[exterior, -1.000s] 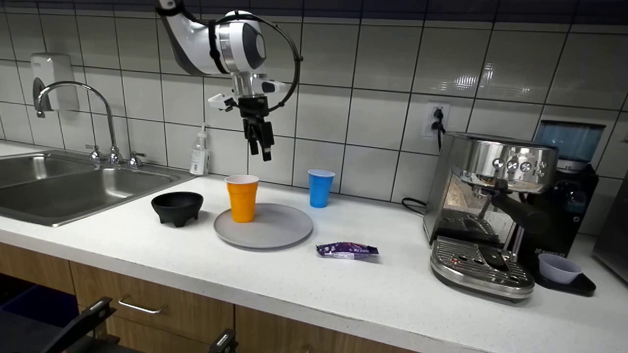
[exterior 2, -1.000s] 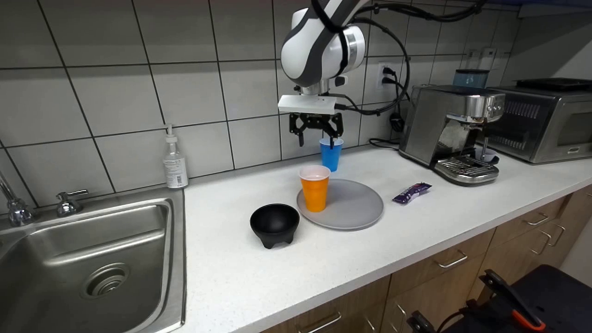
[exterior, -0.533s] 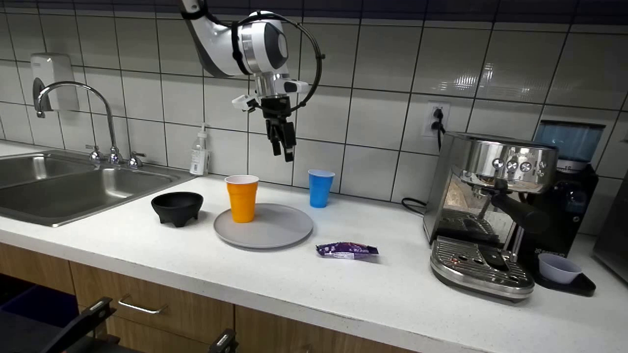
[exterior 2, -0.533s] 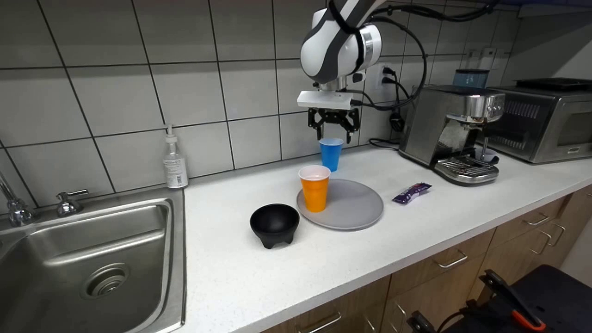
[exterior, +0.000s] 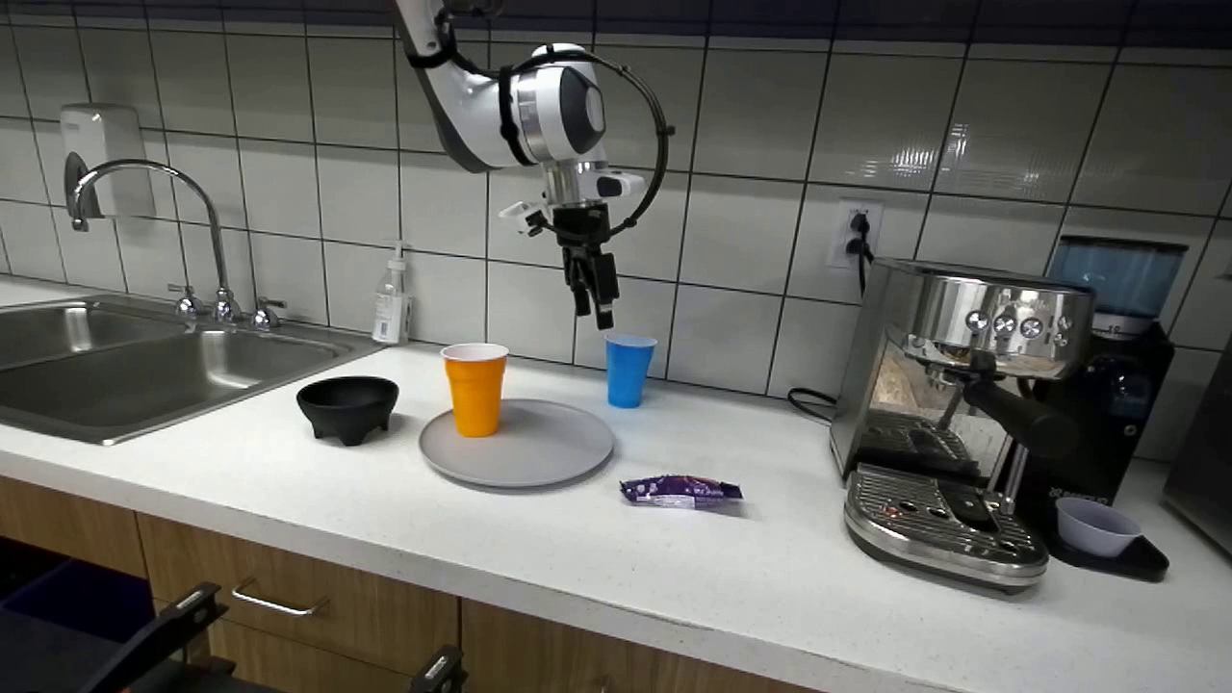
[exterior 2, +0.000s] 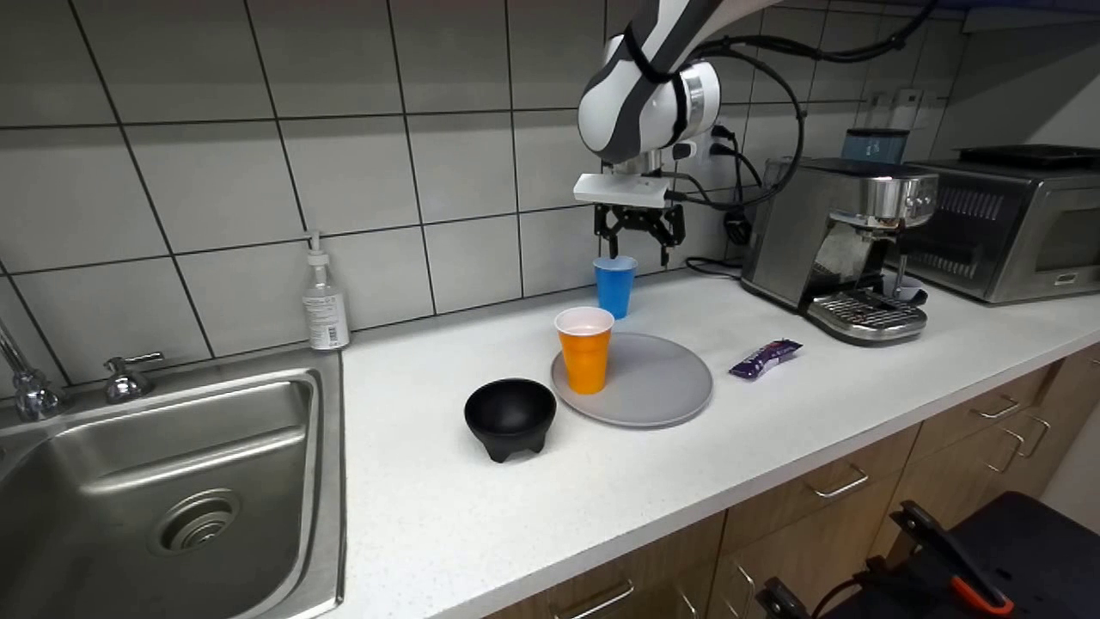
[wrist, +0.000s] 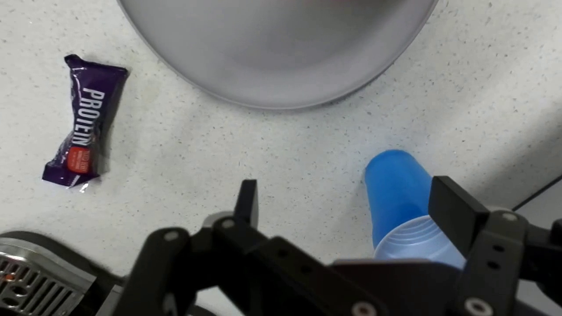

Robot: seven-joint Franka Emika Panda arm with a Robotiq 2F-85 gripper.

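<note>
My gripper is open and empty above the counter, in both exterior views (exterior: 593,316) (exterior 2: 638,258) and in the wrist view (wrist: 347,193). It is nearest to an upright blue cup (exterior: 629,373) (exterior 2: 614,292), whose rim is a little below fingertip height. In the wrist view the right finger covers part of the blue cup (wrist: 395,193); no contact shows. An orange cup (exterior: 475,393) (exterior 2: 585,357) stands on a round grey plate (exterior: 558,452) (exterior 2: 662,387) (wrist: 272,79). A purple protein bar (exterior: 681,491) (exterior 2: 765,358) (wrist: 88,118) lies beside the plate.
A black footed bowl (exterior: 348,409) (exterior 2: 510,421) stands beside the plate, towards the sink (exterior 2: 326,481). A soap bottle (exterior: 392,306) (exterior 2: 326,305) stands by the wall. An espresso machine (exterior: 962,318) (exterior 2: 846,241) stands at the opposite end. The tiled wall is close behind the blue cup.
The arm has moved to the right in both exterior views, from above the orange cup's side to near the blue cup, dipping slightly lately. The gripper stays open. The objects have not moved.
</note>
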